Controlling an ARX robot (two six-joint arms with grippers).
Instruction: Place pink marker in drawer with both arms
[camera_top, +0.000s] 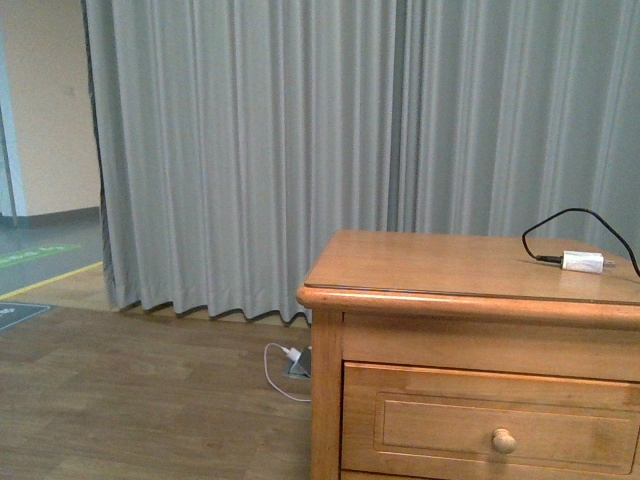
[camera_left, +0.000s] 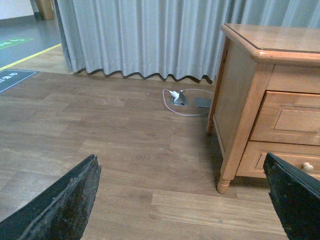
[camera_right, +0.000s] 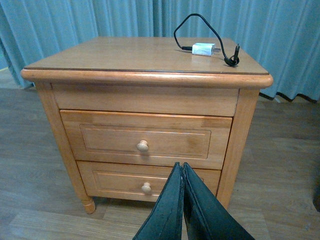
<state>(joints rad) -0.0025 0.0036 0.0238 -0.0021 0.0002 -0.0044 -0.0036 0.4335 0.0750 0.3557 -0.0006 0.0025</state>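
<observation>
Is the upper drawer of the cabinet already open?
No: in the right wrist view the drawer sits flush and closed in the cabinet, its round knob facing the shut right gripper.

Left gripper (camera_left: 182, 200): two black fingers (camera_left: 65, 205), wedge shape, surface rough and scuffed, grey dusty edges. Right gripper (camera_right: 182, 200): two black fingers (camera_right: 167, 207), smooth, tapered to thin tips.

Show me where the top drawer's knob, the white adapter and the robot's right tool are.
top drawer's knob (camera_right: 143, 146): right wrist view, on the round wooden face.
white adapter (camera_right: 203, 49): right wrist view, on its body, atop the cabinet.
right tool (camera_right: 182, 200): right wrist view, where its black fingers meet.
</observation>
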